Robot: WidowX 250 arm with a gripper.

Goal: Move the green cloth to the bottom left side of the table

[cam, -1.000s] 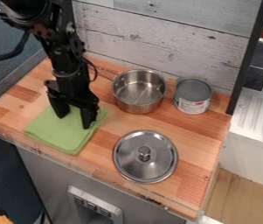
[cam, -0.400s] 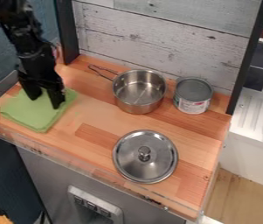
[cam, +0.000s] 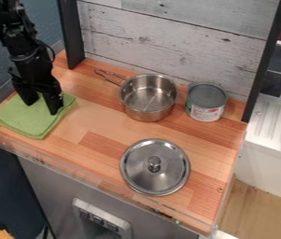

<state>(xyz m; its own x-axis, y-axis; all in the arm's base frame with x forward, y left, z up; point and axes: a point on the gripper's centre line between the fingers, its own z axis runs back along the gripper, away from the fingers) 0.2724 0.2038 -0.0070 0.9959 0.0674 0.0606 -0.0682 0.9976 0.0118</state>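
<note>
green cloth flat at the table's left end, close to the front edge; move looks nearly complete. gripper down on the cloth's back part, jaws spread apart, nothing pinched. left to do, by my judgement: maybe a slight nudge frontward, then lift clear.

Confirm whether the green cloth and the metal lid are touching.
Apart. The camera view shows a wide stretch of bare tabletop between the green cloth and the metal lid.
</note>
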